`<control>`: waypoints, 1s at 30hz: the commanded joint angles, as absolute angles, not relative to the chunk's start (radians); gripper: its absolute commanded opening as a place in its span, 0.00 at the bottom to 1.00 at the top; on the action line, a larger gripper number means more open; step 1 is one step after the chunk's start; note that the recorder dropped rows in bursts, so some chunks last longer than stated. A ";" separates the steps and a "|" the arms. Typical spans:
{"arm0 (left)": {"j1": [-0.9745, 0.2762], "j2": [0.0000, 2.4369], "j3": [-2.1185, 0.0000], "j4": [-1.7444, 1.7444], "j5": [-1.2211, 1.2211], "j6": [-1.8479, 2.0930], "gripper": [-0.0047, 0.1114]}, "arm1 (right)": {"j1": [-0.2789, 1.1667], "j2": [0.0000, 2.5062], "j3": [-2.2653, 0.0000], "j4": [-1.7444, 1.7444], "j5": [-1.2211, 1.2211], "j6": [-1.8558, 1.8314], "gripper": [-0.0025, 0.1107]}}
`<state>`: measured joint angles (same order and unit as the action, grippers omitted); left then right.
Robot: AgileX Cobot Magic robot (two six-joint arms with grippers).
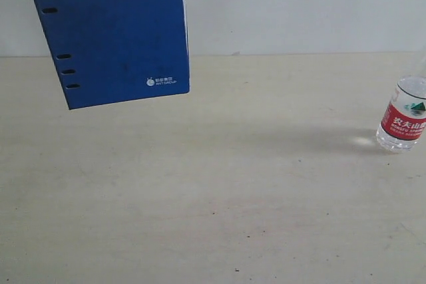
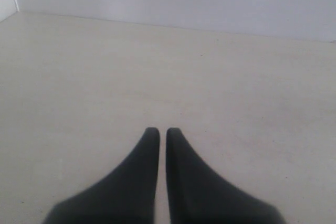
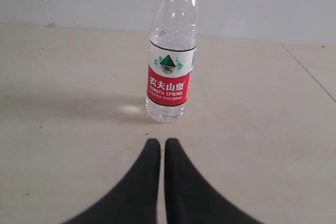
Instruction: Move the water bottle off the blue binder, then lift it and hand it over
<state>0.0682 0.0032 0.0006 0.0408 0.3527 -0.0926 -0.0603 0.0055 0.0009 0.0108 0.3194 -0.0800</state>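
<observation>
One water bottle (image 1: 403, 121) standing on table (image 1: 233, 197), blue binder (image 1: 113, 31) aloft

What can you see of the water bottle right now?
The water bottle is small, of clear plastic, with a red cap cut off by the top of the frame and a red, white and green label bearing a mountain logo and Chinese characters. It stands upright on the pale table, at the right edge of the exterior view, well apart from the blue binder, which is held up in the air. The right gripper faces it, shut, without touching; only the table touches it.
</observation>
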 commanded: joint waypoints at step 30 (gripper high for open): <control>0.070 0.000 0.000 0.033 0.349 -0.089 0.08 | -0.059 0.000 0.000 0.016 0.322 0.039 0.03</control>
